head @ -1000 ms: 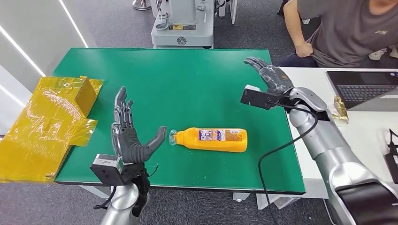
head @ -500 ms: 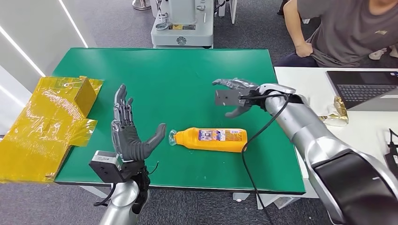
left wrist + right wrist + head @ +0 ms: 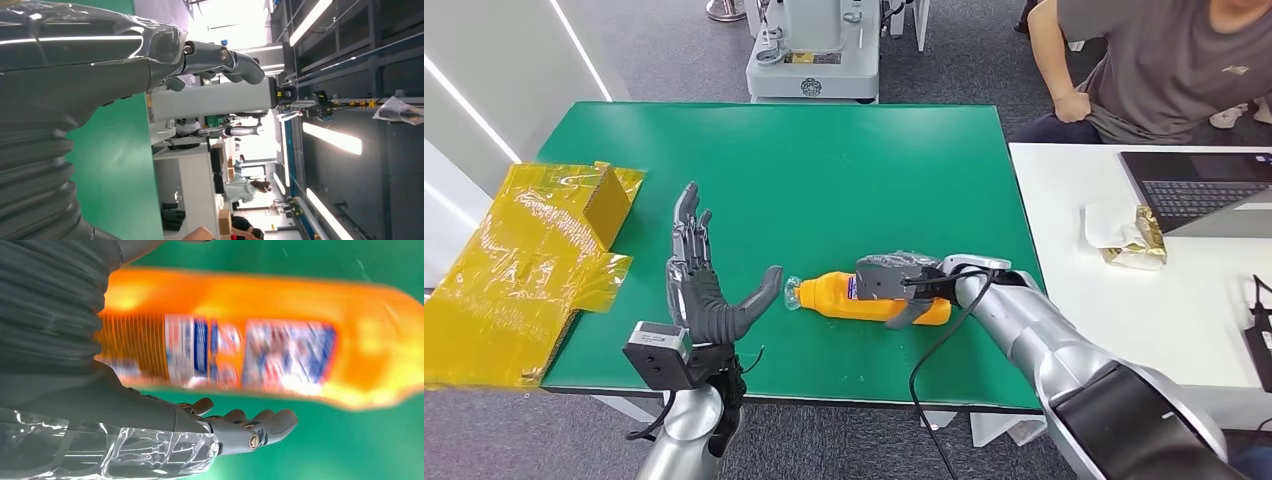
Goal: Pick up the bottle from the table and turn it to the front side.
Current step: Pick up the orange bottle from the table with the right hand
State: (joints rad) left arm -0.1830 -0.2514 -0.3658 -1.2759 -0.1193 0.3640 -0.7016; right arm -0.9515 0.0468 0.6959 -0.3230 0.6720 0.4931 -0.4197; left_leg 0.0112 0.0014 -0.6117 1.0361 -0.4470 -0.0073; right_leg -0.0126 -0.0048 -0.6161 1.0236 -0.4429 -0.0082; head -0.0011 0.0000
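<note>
Nearest, left hand (image 3: pixel 709 300) upright over the front edge of the green table (image 3: pixel 824 150), fingers spread and straight, thumb stretched toward the clear cap of the orange bottle (image 3: pixel 834 296), nothing held; a small gap between thumb tip and cap. Seen from the left wrist, fingers (image 3: pixel 220 55) against a bright hall, far details too small to make out. Just past the thumb, bottle lying on its side on the table, cap end toward the left hand, base end toward the right arm. Over its middle, right hand (image 3: pixel 902 283) lowered onto it, wrist camera block covering most of the label and most of the fingers. Those fingers have not closed on the bottle. Seen from the right wrist, fingers (image 3: pixel 250 427) held together beside the bottle (image 3: pixel 280 345), green table visible between fingertips and orange side; label blue, white and red, blurred, no word readable. Out beyond the left fingers, a box covered in yellow tape (image 3: pixel 524 260) at the table's edge, partly hanging off; contents not visible. Beyond the right hand, a white desk (image 3: pixel 1144 300) with a gold packet (image 3: pixel 1136 240) and a laptop (image 3: pixel 1204 185) cut by the frame. Farthest, a seated person (image 3: pixel 1154 60), cropped at the top edge, and a grey machine base (image 3: pixel 814 60).
</note>
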